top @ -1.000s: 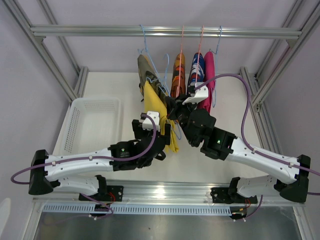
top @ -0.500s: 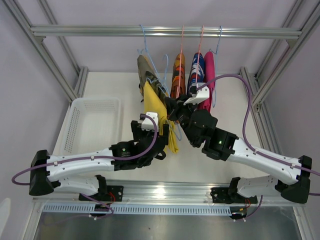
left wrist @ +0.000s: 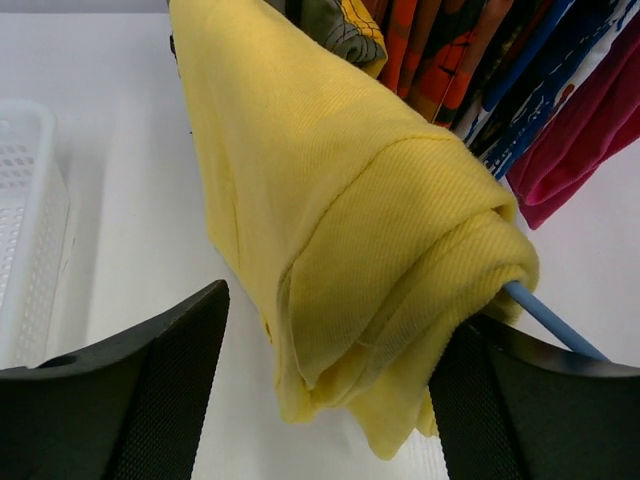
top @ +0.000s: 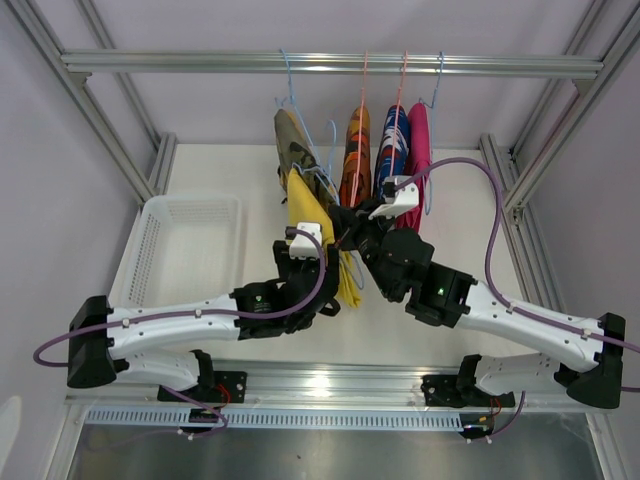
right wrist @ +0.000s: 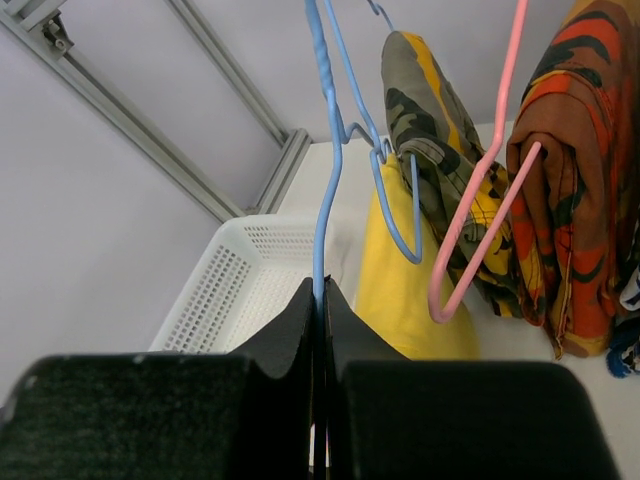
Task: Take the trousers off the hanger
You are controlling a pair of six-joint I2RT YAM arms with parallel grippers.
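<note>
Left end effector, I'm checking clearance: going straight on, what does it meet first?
Likely the yellow trousers, hanging between the left end effector's open fingers; depth is unclear.

Top external: fixed high at the near edge, facing forward and down over the table [top: 220,170] to the rail [top: 320,63]. Left wrist: low, pressed close to the yellow trousers [left wrist: 350,230], facing the hanging row. Right wrist: tilted downward past the blue hanger [right wrist: 326,200]; all share those trousers and, seemingly, the white basket [right wrist: 240,275].
</note>
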